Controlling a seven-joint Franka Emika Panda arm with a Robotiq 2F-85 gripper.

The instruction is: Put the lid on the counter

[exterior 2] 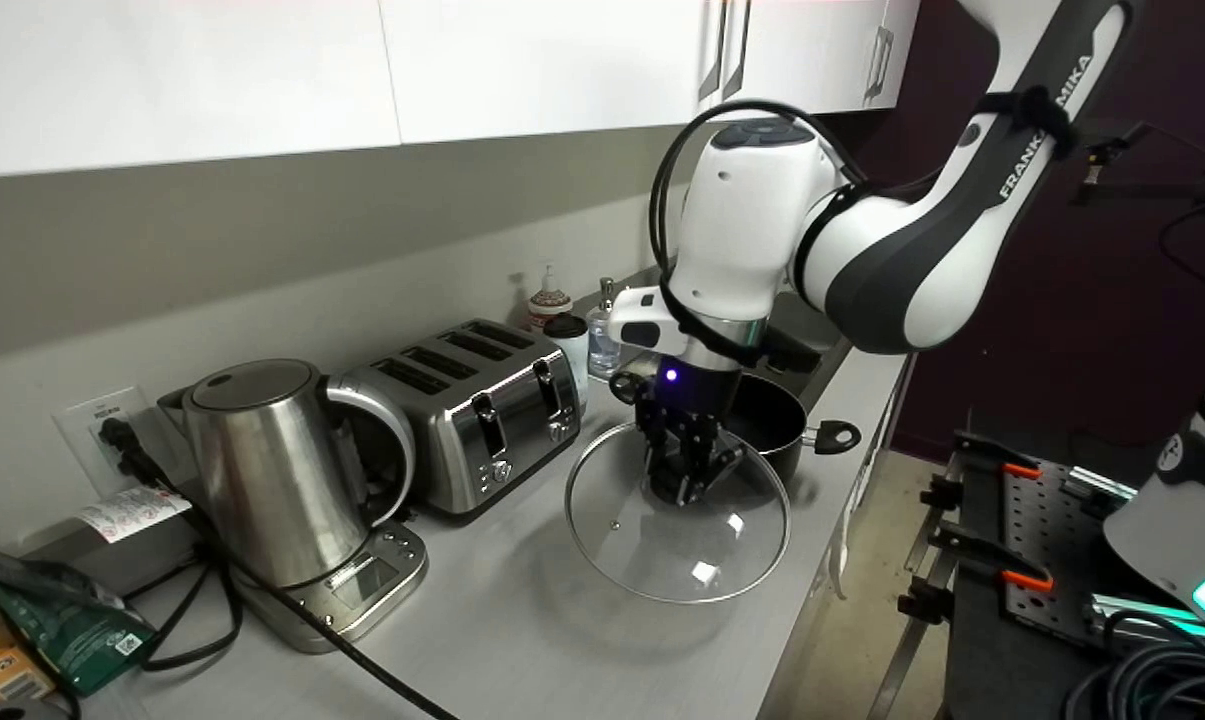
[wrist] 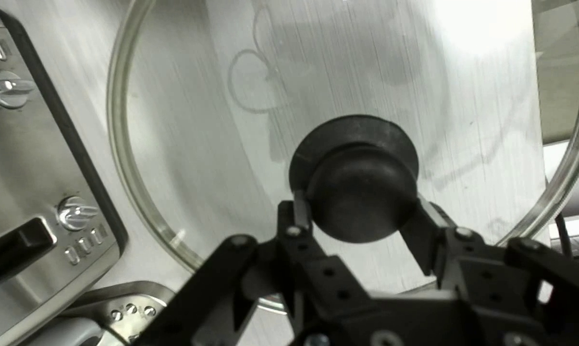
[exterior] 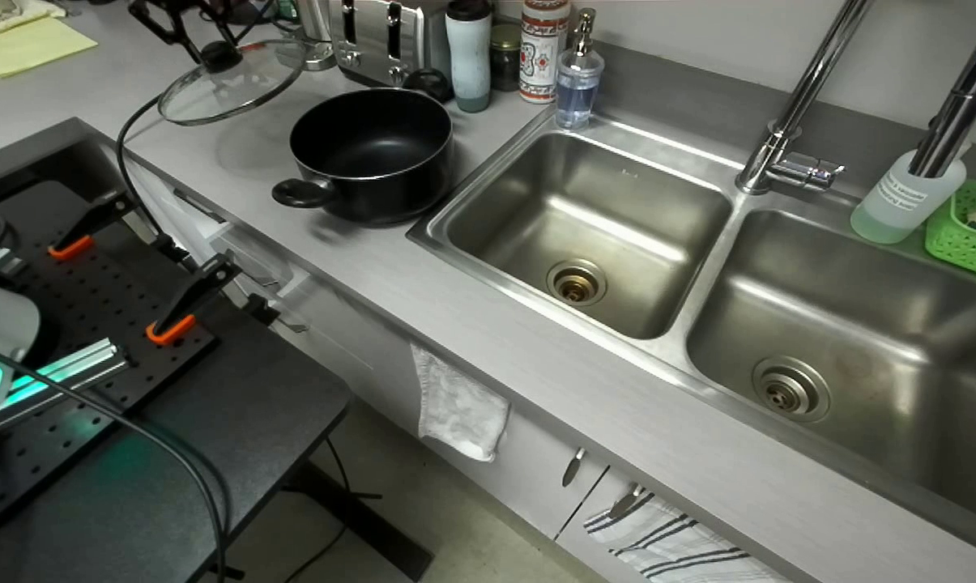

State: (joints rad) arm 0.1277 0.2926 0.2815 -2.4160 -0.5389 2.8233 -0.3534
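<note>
Gripper [wrist: 363,211] clamps the lid [exterior: 240,89] by its knob [wrist: 363,192], clear above the table [exterior: 245,159], at ten o'clock from the pot [exterior: 386,193] in an exterior view. Placing step, presumably; next: level, lower, release.

In an exterior view, white capitals run along the dark stripe of the robot arm [exterior 2: 917,235]: FRANK below a black strap [exterior 2: 1032,118], MIKA above it, with the letters between covered. The arm's base [exterior 2: 1177,530] bears a round emblem and a word starting with F, cut off at the edge. A green bag [exterior 2: 67,630] carries a small square code. Print on a white tag [exterior 2: 134,511], an outlet cover [exterior 2: 102,440] and a bottle of pale green liquid [exterior: 884,223] is too small to read, as is a mark inside a sink basin [exterior: 593,210].
</note>
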